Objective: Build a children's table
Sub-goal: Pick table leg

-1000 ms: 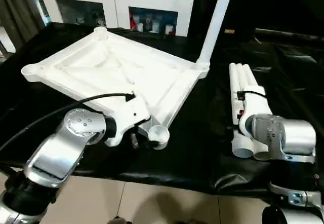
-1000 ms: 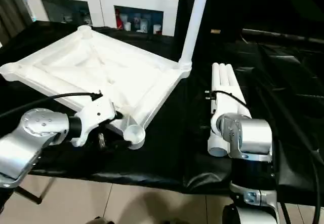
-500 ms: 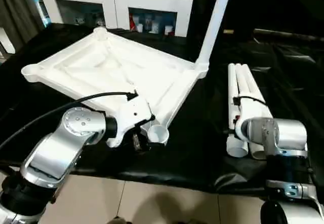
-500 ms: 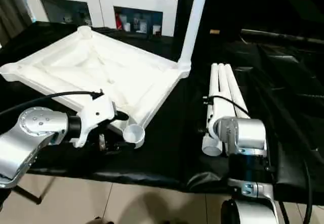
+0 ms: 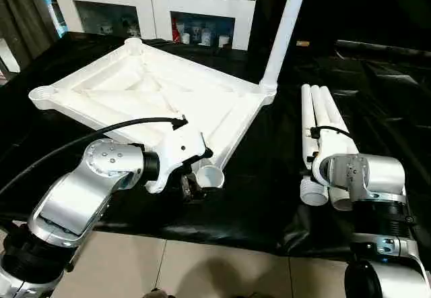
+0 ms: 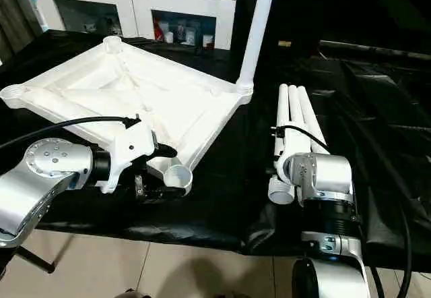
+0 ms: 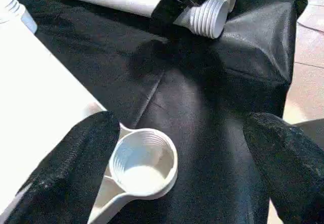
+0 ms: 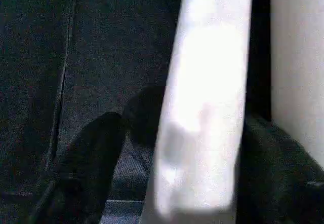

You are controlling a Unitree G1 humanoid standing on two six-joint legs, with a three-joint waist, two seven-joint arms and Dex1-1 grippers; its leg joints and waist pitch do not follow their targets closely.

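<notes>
The work surface is a table draped in black cloth (image 5: pixel 269 197), standing on a pale tiled floor (image 5: pixel 202 271); a white cabinet with glass doors (image 5: pixel 155 5) lines the far wall. The upturned tabletop (image 5: pixel 155 96) lies toward the table's left side, one leg (image 5: pixel 286 28) upright in its far-right socket. Three loose legs (image 5: pixel 320 119) lie to the right of it.

The left gripper (image 7: pixel 172 183), jaws wide apart, straddles the near corner socket (image 7: pixel 143 163). The right gripper (image 8: pixel 167 183) brackets one loose leg, fingers (image 8: pixel 86 173) either side; contact cannot be told.

White tabletop (image 5: pixel 155 99), ribbed underside; white tube legs (image 5: pixel 320 133), ridged threaded ends (image 7: pixel 210 17); black cloth (image 5: pixel 262 183) covering; white cabinet (image 5: pixel 151 1), glass doors; silver forearms (image 5: pixel 74 200); black gripper fingers (image 7: pixel 76 158); beige floor tiles (image 5: pixel 202 271).
</notes>
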